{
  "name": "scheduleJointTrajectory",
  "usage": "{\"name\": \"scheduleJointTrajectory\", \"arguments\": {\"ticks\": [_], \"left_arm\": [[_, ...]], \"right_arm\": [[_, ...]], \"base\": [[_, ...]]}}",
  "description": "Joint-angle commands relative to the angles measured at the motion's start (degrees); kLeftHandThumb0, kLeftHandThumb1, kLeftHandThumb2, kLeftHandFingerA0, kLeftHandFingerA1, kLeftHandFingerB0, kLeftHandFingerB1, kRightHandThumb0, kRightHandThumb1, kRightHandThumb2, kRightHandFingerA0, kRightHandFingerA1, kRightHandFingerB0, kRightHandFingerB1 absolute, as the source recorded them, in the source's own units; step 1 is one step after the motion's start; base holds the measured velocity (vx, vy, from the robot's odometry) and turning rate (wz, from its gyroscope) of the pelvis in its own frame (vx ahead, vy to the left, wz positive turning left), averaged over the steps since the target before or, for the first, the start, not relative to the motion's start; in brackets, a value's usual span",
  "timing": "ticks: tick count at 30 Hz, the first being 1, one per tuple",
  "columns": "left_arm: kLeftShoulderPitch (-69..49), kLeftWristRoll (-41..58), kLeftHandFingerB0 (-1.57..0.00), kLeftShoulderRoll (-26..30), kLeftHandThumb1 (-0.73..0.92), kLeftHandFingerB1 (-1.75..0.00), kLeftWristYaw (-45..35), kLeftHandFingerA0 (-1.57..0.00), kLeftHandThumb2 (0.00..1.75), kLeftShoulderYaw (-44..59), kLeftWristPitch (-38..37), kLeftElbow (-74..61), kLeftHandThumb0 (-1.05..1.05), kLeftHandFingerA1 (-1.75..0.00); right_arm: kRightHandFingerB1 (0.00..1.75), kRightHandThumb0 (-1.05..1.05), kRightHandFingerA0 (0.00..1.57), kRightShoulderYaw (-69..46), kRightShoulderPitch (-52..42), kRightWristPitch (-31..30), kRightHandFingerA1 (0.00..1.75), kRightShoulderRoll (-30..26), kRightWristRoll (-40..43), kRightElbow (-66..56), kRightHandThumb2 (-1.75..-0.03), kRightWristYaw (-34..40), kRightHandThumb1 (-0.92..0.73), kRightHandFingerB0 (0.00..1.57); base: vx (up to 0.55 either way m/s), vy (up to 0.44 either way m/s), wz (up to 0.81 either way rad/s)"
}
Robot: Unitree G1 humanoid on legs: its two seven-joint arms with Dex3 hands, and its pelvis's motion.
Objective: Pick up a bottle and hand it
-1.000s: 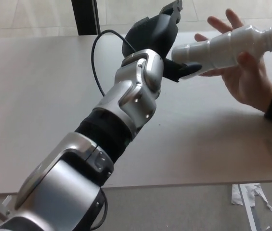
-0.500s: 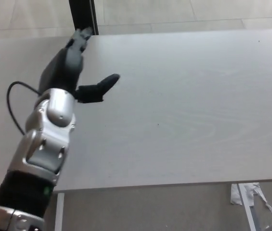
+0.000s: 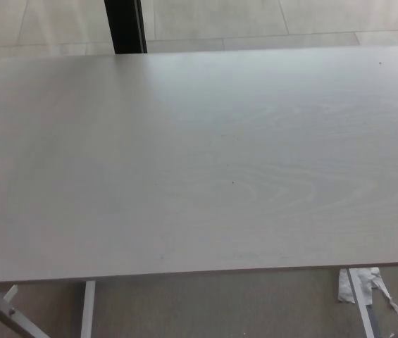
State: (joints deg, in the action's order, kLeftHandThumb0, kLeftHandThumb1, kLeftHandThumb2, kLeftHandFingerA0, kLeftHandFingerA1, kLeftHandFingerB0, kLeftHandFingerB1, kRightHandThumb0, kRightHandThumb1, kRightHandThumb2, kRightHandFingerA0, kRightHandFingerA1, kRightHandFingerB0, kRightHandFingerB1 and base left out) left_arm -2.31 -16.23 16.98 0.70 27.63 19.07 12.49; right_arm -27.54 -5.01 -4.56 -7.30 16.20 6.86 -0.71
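Table (image 3: 199, 162) fills nearly the whole head view, a pale wood-grain top running edge to edge with nothing resting on it. Beyond its far edge lies a light tiled floor (image 3: 290, 17), and a dark post (image 3: 125, 24) stands upright just behind the table at upper left. Under the near edge, white table legs (image 3: 86, 310) show at lower left, and scraps of white paper (image 3: 371, 289) lie on the floor at lower right. No bottle is visible anywhere, so I cannot say where it is, how its long axis runs, or which arm is nearer to it. Neither robot hand appears, so whether either one is open, closed or holding something cannot be told. No person shows either.
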Motion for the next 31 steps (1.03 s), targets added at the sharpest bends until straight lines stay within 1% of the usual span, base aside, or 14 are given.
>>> {"name": "scheduleJointTrajectory", "arguments": {"ticks": [1,6,8,11,12,13,15,16,17,18,20,21,22,31], "left_arm": [[-23.5,31.9,-0.05,11.2,0.50,-0.60,-9.8,-1.41,0.93,47.8,-22.9,9.7,-0.81,-1.02],[-23.3,33.0,-0.08,10.3,0.65,-0.62,-10.3,-1.57,0.60,48.1,-22.8,12.6,-0.85,-0.88],[-22.9,32.6,-0.12,8.6,0.63,-0.62,-10.0,-1.56,0.63,47.0,-21.8,10.9,-0.83,-0.87],[-22.6,31.9,-0.15,7.9,0.64,-0.58,-10.6,-1.56,0.63,45.9,-22.3,11.6,-0.80,-0.87],[-22.7,31.1,-0.17,6.9,0.64,-0.57,-10.2,-1.55,0.62,45.2,-21.3,10.2,-0.79,-0.90],[-22.5,31.1,-0.19,6.0,0.64,-0.58,-10.2,-1.57,0.62,44.7,-20.4,9.3,-0.77,-0.90],[-21.7,30.9,-0.23,5.5,0.64,-0.51,-11.7,-1.56,0.63,43.3,-20.0,11.6,-0.73,-0.88],[-21.3,30.4,-0.30,5.4,0.63,-0.51,-11.8,-1.49,0.61,42.6,-20.7,12.7,-0.73,-0.86],[-20.9,30.0,-0.32,4.9,0.56,-0.50,-12.4,-0.80,0.63,41.5,-21.0,13.6,-0.76,-0.79],[-21.2,30.3,-0.31,3.8,0.53,-0.56,-14.4,-0.62,0.93,40.5,-21.3,13.0,-0.72,-0.68],[-21.9,30.2,-0.40,3.0,0.64,-0.46,-16.5,-0.64,0.59,39.0,-21.4,11.8,-0.69,-0.52],[-22.1,30.1,-0.35,2.9,0.49,-0.56,-17.2,-0.59,0.92,38.3,-21.4,11.2,-0.71,-0.66],[-22.4,30.2,-0.37,2.7,0.51,-0.56,-17.9,-0.64,0.91,37.5,-20.7,9.9,-0.75,-0.69],[-19.6,29.3,-0.47,5.7,0.67,-0.45,-15.8,-0.65,0.60,33.4,-14.1,8.4,-0.67,-0.59]], "right_arm": [[1.12,-1.05,0.43,-11.8,-4.0,0.6,1.28,-6.9,6.7,0.8,-0.66,-1.5,-0.52,0.43],[1.09,-1.05,0.38,-16.6,-8.8,5.9,1.26,-6.0,9.0,1.9,-0.63,-4.4,-0.62,0.36],[0.86,-1.05,0.34,-20.0,-12.7,6.4,0.99,-4.5,9.0,-1.7,-1.11,-1.7,-0.48,0.24],[0.76,-1.05,0.48,-23.7,-12.7,7.5,1.01,-3.0,13.0,-1.8,-1.10,-2.2,-0.51,0.11],[0.87,-1.05,0.48,-24.7,-12.7,8.3,1.11,-2.2,12.6,-2.3,-0.63,-0.3,-0.70,0.18],[0.61,-0.66,0.34,-25.4,-12.5,10.9,0.80,-1.9,10.4,-1.1,-1.02,1.7,-0.27,0.00],[0.61,-0.63,0.20,-26.4,-11.7,14.0,0.73,-1.2,7.8,0.3,-1.08,4.9,-0.37,0.00],[0.77,-1.02,0.29,-26.6,-11.4,13.9,1.04,-1.0,7.2,0.3,-0.64,5.6,-0.82,0.10],[0.62,-0.65,0.17,-26.6,-11.1,13.4,0.73,-0.6,6.9,0.0,-1.08,6.5,-0.38,0.00],[0.61,-0.58,0.19,-26.5,-11.0,13.2,0.72,-0.2,7.4,0.2,-1.09,5.4,-0.40,0.03],[0.84,-1.04,0.38,-25.6,-11.4,13.0,1.15,-0.2,6.9,1.3,-0.62,3.0,-0.78,0.09],[0.92,-1.05,0.32,-25.4,-11.4,13.1,1.24,0.0,6.8,1.5,-0.65,2.5,-0.73,0.10],[0.64,-0.62,0.09,-24.5,-11.8,12.3,0.72,-0.1,5.7,1.5,-1.11,2.1,-0.35,0.00],[0.70,-0.69,0.16,-19.2,-13.0,4.8,0.81,-2.1,2.9,-0.7,-0.98,0.8,-0.12,0.00]], "base": [[0.00,0.000,0.00],[0.00,0.000,0.00],[0.00,0.000,0.00],[0.00,0.000,0.00],[0.00,0.000,0.00],[0.00,0.000,0.00],[0.00,0.000,0.00],[0.00,0.000,0.00],[0.00,0.000,0.00],[0.00,0.000,0.00],[0.00,0.000,0.00],[0.00,0.000,0.00],[0.00,0.000,0.00],[0.00,0.000,0.00]]}}
